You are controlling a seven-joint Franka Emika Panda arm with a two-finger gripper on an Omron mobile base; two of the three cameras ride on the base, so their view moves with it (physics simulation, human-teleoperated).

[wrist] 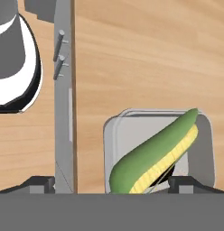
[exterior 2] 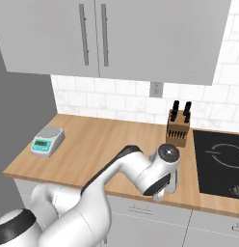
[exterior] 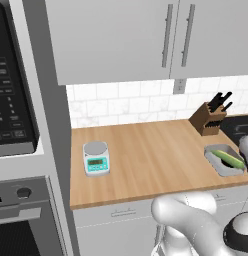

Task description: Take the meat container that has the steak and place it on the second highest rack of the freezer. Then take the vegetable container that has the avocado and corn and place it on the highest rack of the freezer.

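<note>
The wooden counter [exterior: 146,160] lies bare across its wide middle, open for a gripper to pass. At its 9 o'clock end stands a small scale [exterior: 96,157]; at 2 o'clock a knife block [exterior: 208,119] rises against the tiled wall. The grey tray [exterior: 223,160] sits at 3 o'clock near the front edge, the corn [wrist: 159,155] filling its middle. Wall cabinets [exterior: 116,37] overhang the back, limiting headroom there.

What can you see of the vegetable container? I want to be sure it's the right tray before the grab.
The vegetable container is a shallow grey rectangular tray with rounded corners and a raised rim, plastic-looking. It sits flat on the wooden counter, near the front edge and in front of the knife block. Inside, a green-husked corn cob with yellow kernels lies diagonally, filling most of it. The open gripper hovers above, touching nothing.
</note>
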